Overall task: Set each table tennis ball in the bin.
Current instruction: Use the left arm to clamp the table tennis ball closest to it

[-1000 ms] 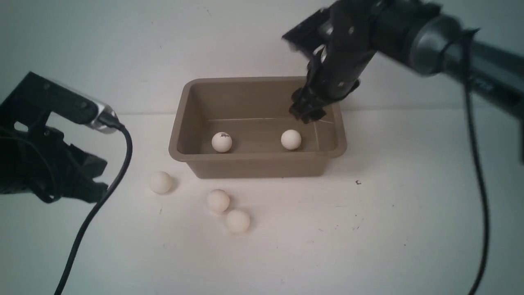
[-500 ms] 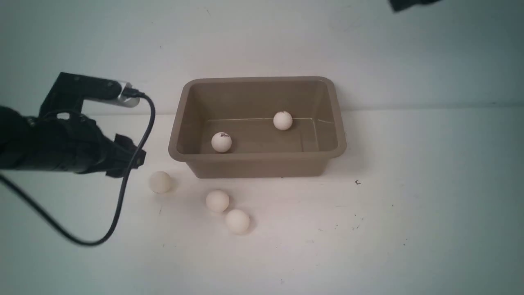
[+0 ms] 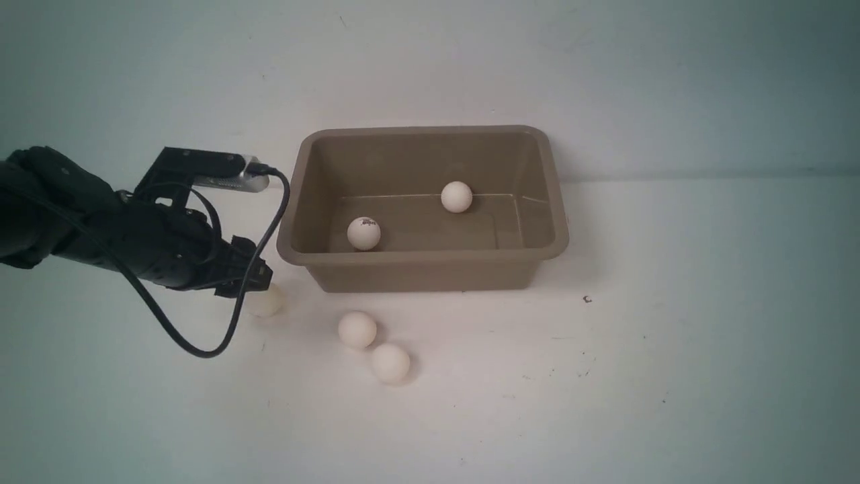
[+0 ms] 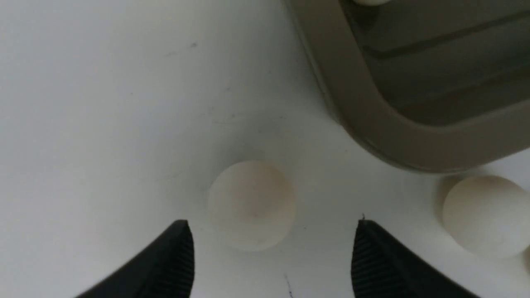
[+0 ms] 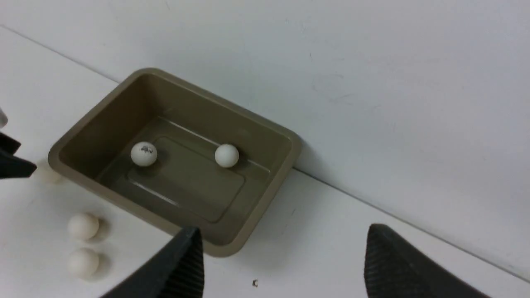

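**Front view.** The bin (image 3: 420, 259) stands on the white table (image 3: 672, 376). Two table tennis balls already lie inside the bin: the marked ball (image 3: 363, 233) by its left wall and the plain ball (image 3: 457, 197) at its far wall. Three balls are outside, all off the bin's near-left corner: the target ball (image 3: 267, 304), the middle ball (image 3: 357, 329) and the outer ball (image 3: 390, 363). The left gripper (image 3: 259, 281) hangs low over the target ball and partly covers it. The right arm does not appear here.

**Left wrist view.** The fingers (image 4: 174, 265) are spread wide and hold nothing. The target ball (image 4: 251, 205) lies centred on the gap, just ahead of the tips and clear of both. The bin's corner lies beyond it. A ball has no long axis, so no wrist rotation should be needed. A short advance over the ball, then closing, appears sufficient.

**Right wrist view.** The right gripper (image 5: 283, 228) is spread and empty. It sits high and well apart from the bin's inner wall (image 5: 215, 120). The left arm is much the nearer to all three outside balls.
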